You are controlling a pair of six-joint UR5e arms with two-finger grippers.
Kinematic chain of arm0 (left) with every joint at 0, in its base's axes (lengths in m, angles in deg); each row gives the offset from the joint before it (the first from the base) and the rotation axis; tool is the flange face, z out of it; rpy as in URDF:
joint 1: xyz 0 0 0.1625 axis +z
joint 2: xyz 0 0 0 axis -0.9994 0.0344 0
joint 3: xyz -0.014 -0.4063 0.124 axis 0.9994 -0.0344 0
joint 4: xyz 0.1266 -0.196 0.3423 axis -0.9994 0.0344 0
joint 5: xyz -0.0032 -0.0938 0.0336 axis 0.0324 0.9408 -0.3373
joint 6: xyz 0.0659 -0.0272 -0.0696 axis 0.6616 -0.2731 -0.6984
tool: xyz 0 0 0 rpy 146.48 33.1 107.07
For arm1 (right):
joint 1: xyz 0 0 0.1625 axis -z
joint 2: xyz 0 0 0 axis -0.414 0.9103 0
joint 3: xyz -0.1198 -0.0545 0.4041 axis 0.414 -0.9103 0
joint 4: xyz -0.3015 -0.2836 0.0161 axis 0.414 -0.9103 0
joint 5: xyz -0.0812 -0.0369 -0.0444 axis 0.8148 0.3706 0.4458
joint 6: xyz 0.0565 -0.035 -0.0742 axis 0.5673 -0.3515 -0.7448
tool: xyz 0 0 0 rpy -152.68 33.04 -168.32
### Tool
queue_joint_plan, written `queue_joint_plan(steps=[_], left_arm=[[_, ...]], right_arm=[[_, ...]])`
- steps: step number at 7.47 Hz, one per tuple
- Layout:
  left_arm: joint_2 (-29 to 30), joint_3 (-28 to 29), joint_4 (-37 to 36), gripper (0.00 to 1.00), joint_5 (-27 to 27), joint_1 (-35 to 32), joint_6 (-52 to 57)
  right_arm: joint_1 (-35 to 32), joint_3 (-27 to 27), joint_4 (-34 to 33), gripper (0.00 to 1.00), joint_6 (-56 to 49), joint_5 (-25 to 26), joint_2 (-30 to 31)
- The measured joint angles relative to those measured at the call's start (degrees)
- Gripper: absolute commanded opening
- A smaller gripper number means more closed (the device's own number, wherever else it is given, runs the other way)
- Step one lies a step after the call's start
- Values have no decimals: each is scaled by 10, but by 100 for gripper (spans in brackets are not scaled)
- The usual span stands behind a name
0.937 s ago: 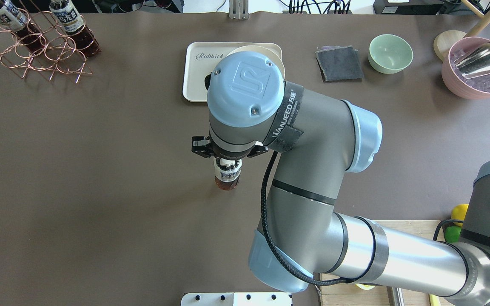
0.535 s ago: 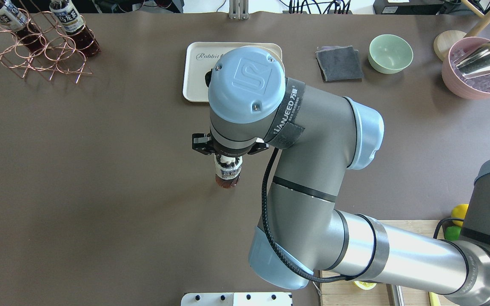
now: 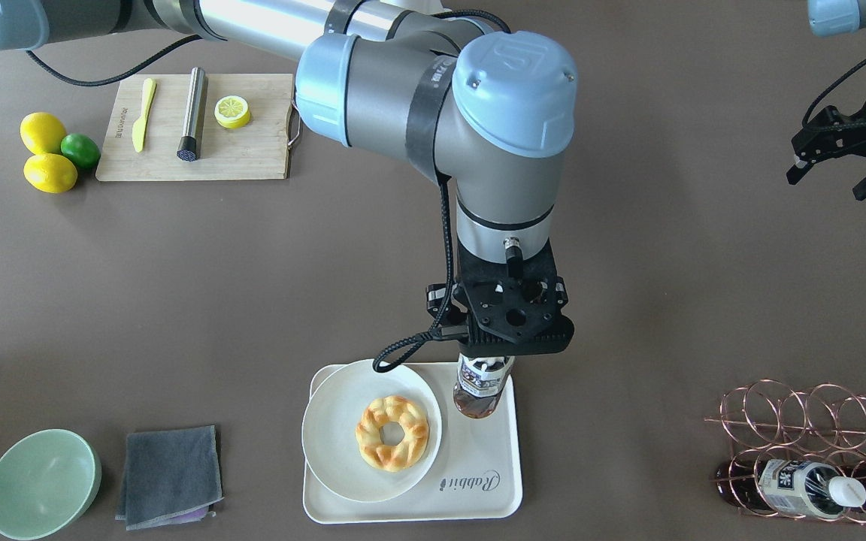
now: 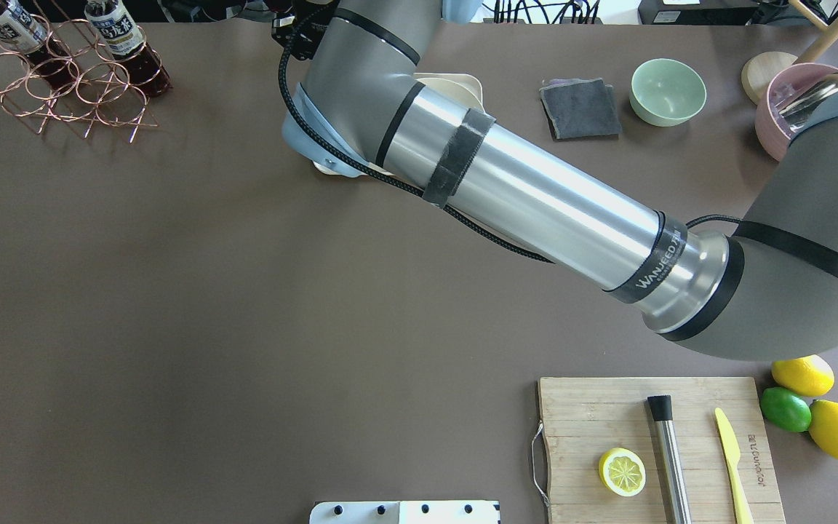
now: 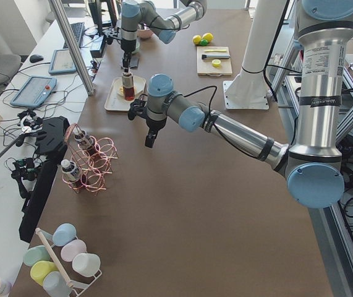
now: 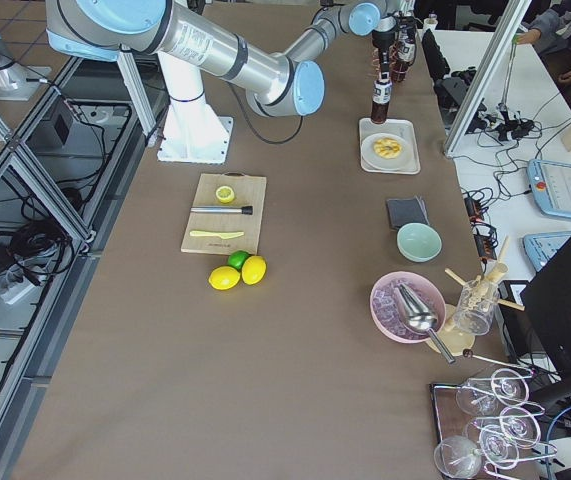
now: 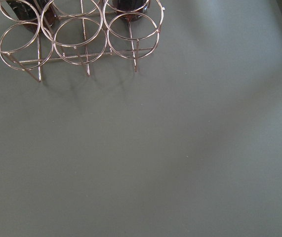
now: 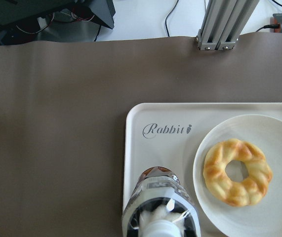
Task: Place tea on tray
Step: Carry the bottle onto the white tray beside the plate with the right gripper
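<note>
The tea (image 3: 480,391) stands upright over the tray (image 3: 482,451), at the tray's corner nearest the robot on its left. The tray lies at the far side of the bench (image 3: 177,300). Whether the bottle's base touches the tray cannot be told. The right pincer (image 3: 489,359) is clamped on the bottle's capped top from above. Just right of the bottle, on the same tray, a round plate (image 3: 328,443) carries a doughnut (image 3: 393,433). Well to the left, the left pincer (image 3: 828,180) hangs over bare bench with its fingers apart, holding nothing. Farther out on that side a copper rack (image 3: 816,451) holds two more bottles (image 4: 128,47).
</note>
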Motion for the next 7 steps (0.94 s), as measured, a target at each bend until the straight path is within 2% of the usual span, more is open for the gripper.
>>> queue_joint_plan(steps=[1,2,4,6,7], left_arm=[[0,11,12,98,0,0,0],[0,24,30,98,0,0,-1],[-2,32,47,98,0,0,-1],[-3,29,50,98,0,0,-1],[-3,28,50,98,0,0,-4]], right_arm=[[-4,-69,51,0,1,0,-22],[-6,-115,81,0,1,0,-32],[-8,-148,96,0,1,-5,-41],[-9,-160,98,99,-1,-9,-46],[-9,-162,98,99,-1,-10,-47]])
